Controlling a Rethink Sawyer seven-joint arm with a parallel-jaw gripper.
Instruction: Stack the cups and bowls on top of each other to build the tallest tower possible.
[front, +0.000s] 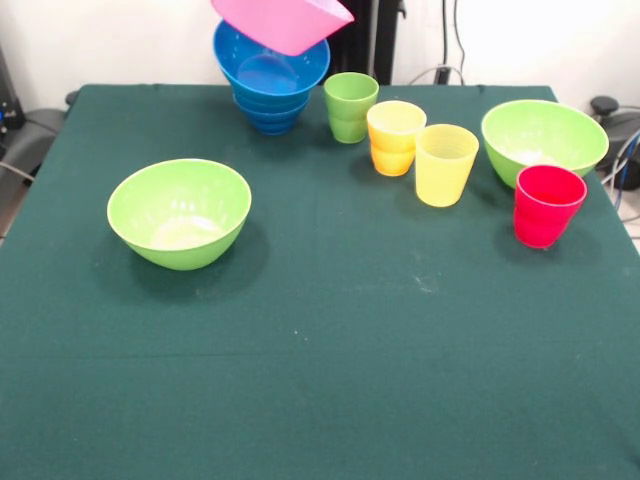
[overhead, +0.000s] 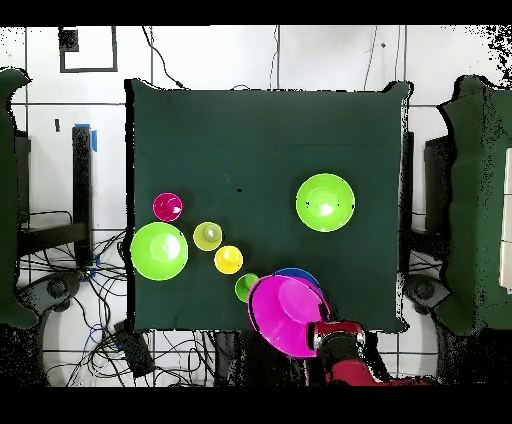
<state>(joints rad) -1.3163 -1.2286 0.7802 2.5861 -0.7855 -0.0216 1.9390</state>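
Note:
The large pink bowl (front: 280, 20) hangs tilted just above the tower (front: 270, 85) of nested blue bowls at the table's far side. In the overhead view the pink bowl (overhead: 285, 312) covers most of the blue stack (overhead: 298, 272). My gripper (overhead: 320, 336) grips the pink bowl's rim; it is out of the front view. The green cup (front: 350, 106), orange cup (front: 395, 138), pale yellow cup (front: 446, 164) and red cup (front: 547, 206) stand upright in a row to the right of the tower. One lime bowl (front: 180, 212) sits at the left, the other (front: 543, 138) behind the red cup.
The dark green table (front: 320, 380) carries everything but the pink bowl. Cables and equipment lie on the floor beyond the table's edges (overhead: 60, 290). The green cup stands close beside the tower's right side.

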